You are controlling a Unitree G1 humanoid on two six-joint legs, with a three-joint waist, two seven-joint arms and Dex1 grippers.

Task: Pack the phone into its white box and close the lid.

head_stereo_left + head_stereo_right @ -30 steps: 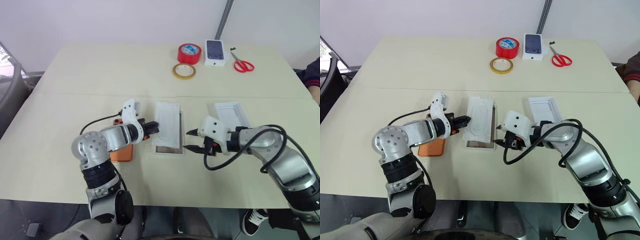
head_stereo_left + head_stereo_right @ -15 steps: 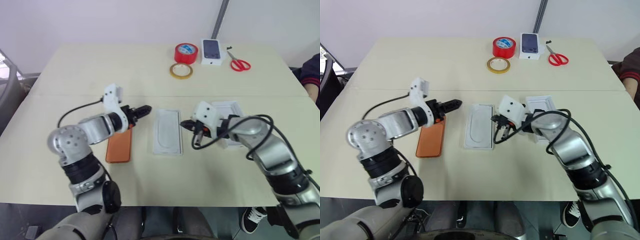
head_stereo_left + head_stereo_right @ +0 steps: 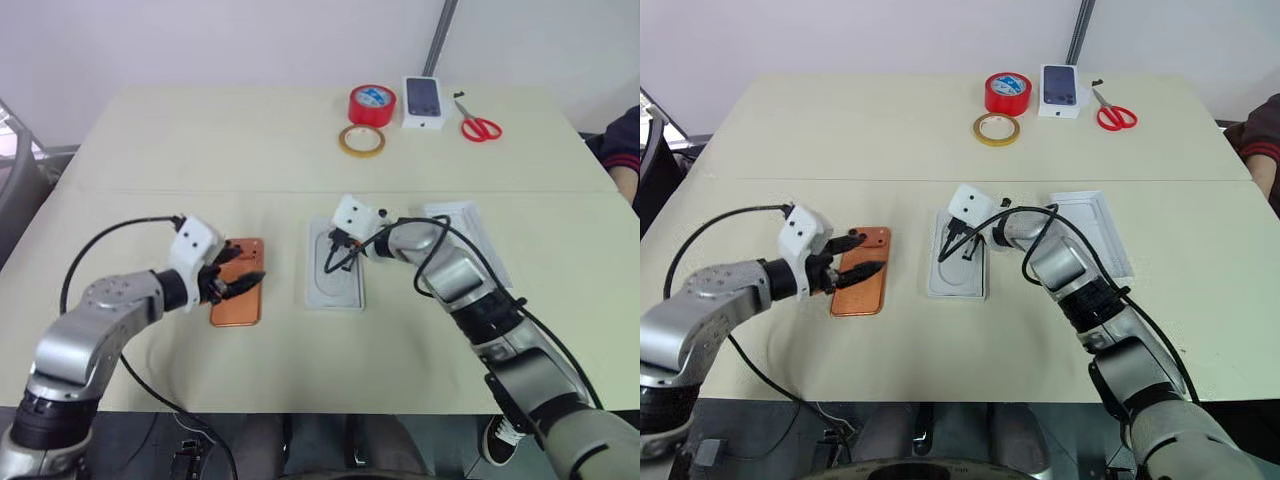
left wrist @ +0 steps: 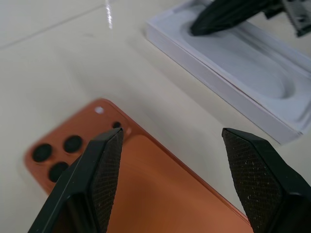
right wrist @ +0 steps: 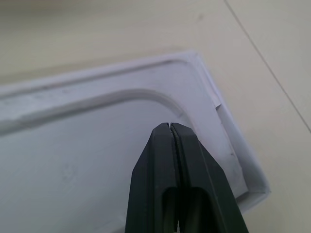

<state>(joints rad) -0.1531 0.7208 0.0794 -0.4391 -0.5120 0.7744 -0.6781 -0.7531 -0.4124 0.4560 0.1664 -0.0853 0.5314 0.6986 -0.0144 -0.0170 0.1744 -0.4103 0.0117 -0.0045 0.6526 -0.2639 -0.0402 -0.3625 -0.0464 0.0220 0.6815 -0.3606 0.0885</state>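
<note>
Left hand [image 3: 238, 281] is hovering spread over the phone [image 3: 238, 297], centre-left of frame, flat on the surface [image 3: 300, 150], long axis running top to bottom; left arm is nearer. Open room lower left. Just right, the white box [image 3: 335, 265] is lying parallel, an insert seated in it, right hand [image 3: 333, 253] pressed together over it. The lid [image 3: 465, 228] is sitting right of centre.

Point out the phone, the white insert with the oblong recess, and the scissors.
phone [image 3: 238, 298], left eye view, centre of its orange back.
white insert [image 3: 335, 285], left eye view, floor of its oblong recess, nearer end.
scissors [image 3: 482, 128], left eye view, on the red handles.
</note>
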